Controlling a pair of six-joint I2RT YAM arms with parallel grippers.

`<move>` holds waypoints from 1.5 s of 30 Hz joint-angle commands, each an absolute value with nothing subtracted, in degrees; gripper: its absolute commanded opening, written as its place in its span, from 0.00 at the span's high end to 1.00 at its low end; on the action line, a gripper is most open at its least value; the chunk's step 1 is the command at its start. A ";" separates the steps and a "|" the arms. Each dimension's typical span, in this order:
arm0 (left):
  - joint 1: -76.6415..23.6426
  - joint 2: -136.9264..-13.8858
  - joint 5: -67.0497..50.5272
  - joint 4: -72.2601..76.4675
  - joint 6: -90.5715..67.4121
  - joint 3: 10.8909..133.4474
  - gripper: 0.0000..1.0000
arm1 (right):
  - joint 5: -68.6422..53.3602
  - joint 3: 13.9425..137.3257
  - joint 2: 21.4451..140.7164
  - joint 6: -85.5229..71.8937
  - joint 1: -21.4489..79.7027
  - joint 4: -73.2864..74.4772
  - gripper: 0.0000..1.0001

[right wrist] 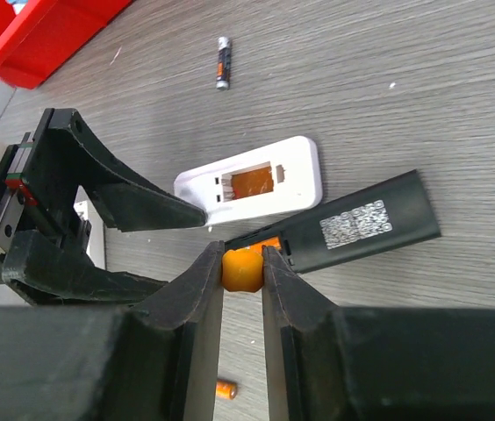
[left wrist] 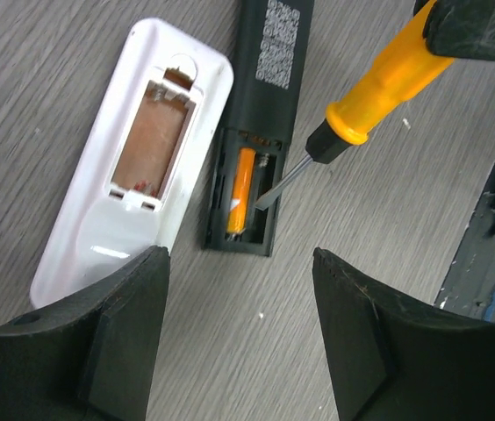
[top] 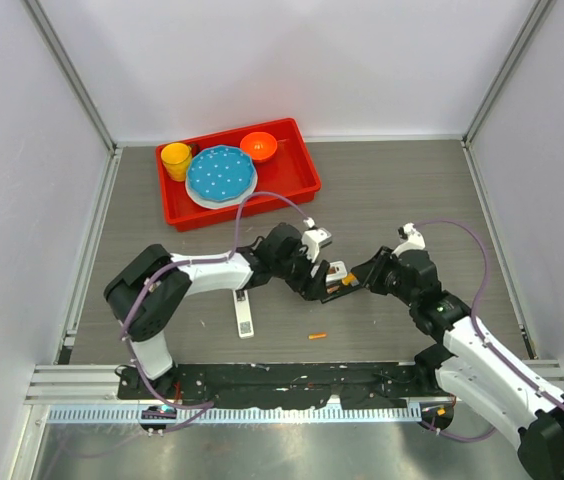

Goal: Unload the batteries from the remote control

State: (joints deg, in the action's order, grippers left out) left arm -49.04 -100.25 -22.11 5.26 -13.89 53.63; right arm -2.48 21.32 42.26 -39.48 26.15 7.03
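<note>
You're mid-pry: right pincer (right wrist: 242, 254) clamps the screwdriver (left wrist: 375, 92), tip beside the orange battery (left wrist: 243, 189), just ahead of your spread left pincer (left wrist: 239, 263). Next, lever that cell up gently.

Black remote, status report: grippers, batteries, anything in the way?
Left gripper open, above both remotes. Right gripper shut on screwdriver, blade in bay of black remote. One orange battery seated there; white remote empty. Nothing blocking.
</note>
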 commanded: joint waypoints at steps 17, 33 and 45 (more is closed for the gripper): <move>-48.87 -106.69 -24.16 0.18 -15.73 59.50 0.34 | 5.36 24.26 36.04 -36.83 26.19 12.92 0.99; -54.40 -111.01 -38.41 -0.88 -13.97 63.46 0.45 | 4.83 24.17 33.57 -37.27 26.10 13.97 0.99; -52.56 -106.79 -30.06 -0.26 -14.15 60.20 0.78 | 6.24 25.75 32.43 -35.86 26.10 18.63 0.99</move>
State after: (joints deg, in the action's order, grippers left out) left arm -53.60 -109.86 -33.87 0.60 -14.72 60.97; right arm 4.89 22.68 33.93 -37.12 26.13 18.35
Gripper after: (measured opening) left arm 0.298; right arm 0.264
